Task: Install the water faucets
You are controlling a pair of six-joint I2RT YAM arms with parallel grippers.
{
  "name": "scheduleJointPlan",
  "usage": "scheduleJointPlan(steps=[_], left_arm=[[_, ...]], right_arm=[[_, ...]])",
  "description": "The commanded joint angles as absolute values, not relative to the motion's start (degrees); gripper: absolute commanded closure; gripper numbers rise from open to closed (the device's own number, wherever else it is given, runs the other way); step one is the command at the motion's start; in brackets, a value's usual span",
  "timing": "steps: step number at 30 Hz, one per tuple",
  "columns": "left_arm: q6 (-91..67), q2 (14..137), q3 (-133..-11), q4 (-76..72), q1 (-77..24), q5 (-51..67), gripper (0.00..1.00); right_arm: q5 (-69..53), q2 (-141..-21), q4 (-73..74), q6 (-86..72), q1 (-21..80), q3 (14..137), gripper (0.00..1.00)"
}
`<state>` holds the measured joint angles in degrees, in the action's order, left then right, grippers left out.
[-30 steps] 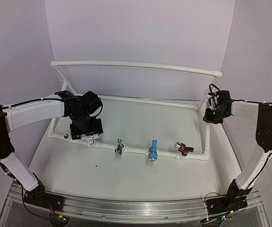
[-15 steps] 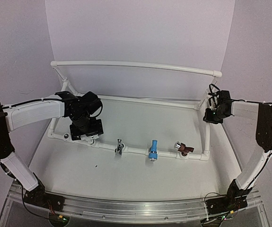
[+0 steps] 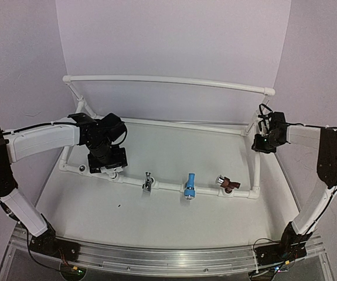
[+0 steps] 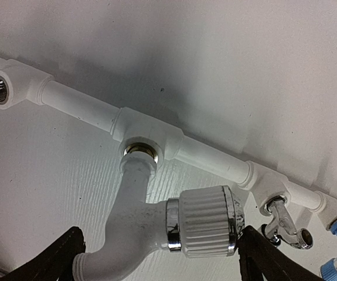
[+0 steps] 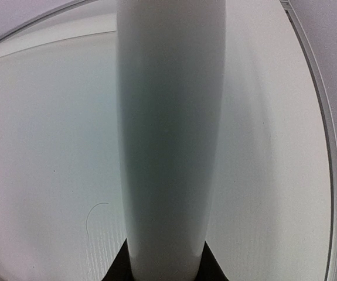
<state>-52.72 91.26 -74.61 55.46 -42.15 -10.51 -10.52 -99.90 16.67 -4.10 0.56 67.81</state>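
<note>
Straddling the white faucet (image 4: 139,222) seated in the pipe frame (image 3: 168,80) at 9 o'clock, the left gripper (image 3: 112,170) gapes wide, grip impossible to tell; the chrome faucet (image 3: 147,182), light blue faucet (image 3: 189,185) and reddish-brown faucet (image 3: 231,185) line its 3 o'clock side, and farther that way the right gripper (image 3: 264,142) clamps the frame's side pipe.

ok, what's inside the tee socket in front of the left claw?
The white faucet has its inlet in the tee socket; a metal ring shows at the mouth. Thread engagement is hidden inside.
</note>
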Motion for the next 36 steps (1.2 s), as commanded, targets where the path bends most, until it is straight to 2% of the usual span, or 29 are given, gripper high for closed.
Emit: scheduleJointPlan(steps=[1,15,19,22,36], left_arm=[[-48.12,93.04,-75.44,58.4,-41.84,-11.6,0.23],[-31.18,94.68,-75.07,59.83,-41.84,-10.75,0.22],[-25.08,94.15,-75.28,60.01,-41.84,-11.28,0.17],[-19.53,94.92,-76.8,61.8,-41.84,-12.0,0.13],[2.73,97.84,-84.04,66.14,-41.91,-8.18,0.12]], right_arm=[[-9.34,-98.97,16.96,2.13,0.44,67.5,1.0],[-9.37,-98.7,16.96,2.28,0.44,67.46,1.0],[-9.35,-98.79,16.96,2.28,0.44,67.5,1.0],[-9.32,-98.88,16.96,2.29,0.44,67.5,1.0],[-9.26,-99.05,16.96,2.15,0.44,67.63,1.0]])
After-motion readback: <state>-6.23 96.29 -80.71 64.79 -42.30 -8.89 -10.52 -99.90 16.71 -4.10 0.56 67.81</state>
